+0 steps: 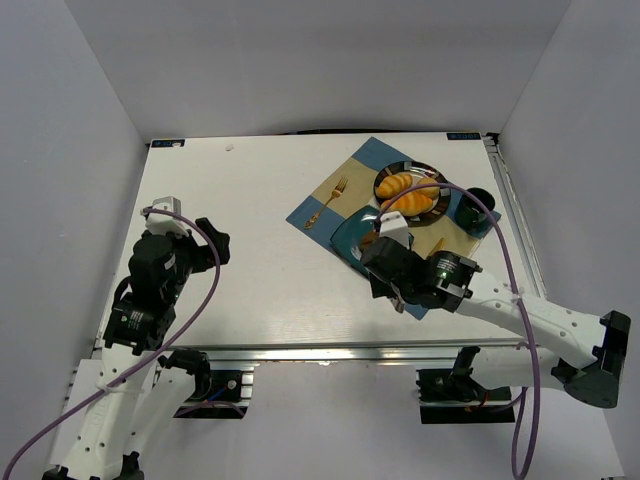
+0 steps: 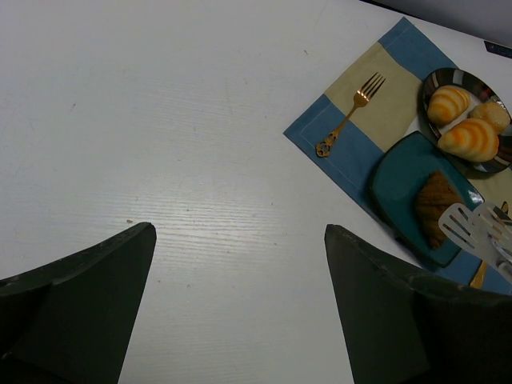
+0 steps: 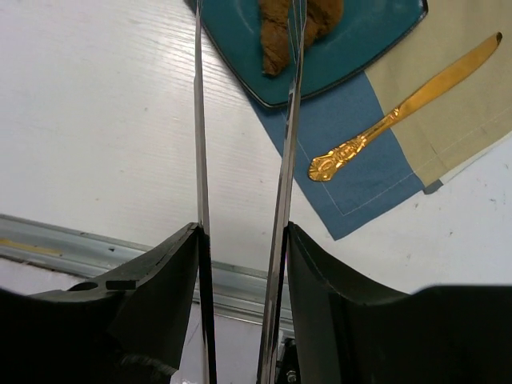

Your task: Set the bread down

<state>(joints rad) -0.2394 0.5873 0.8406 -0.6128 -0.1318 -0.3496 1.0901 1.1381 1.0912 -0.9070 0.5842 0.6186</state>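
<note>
The bread (image 2: 437, 208) is a brown piece lying on the teal plate (image 2: 400, 172), which sits on the placemat right of centre; it also shows at the top of the right wrist view (image 3: 276, 36). My right gripper (image 3: 242, 232) is shut on a pair of metal tongs (image 3: 284, 160). The tongs' two arms stand apart; in the right wrist view one crosses over the bread and the other passes to the left of it. Their slotted tips (image 2: 460, 228) hover at the bread's near end, and whether they touch it I cannot tell. My left gripper (image 2: 240, 232) hangs open over bare table at the left, holding nothing.
A dark plate of golden rolls (image 1: 408, 190) and a dark cup (image 1: 476, 208) stand behind the teal plate. A gold fork (image 2: 348, 116) and a gold knife (image 3: 400, 112) lie on the blue and beige placemat (image 2: 352, 152). The table's metal front rail (image 3: 80, 244) is just below the right gripper.
</note>
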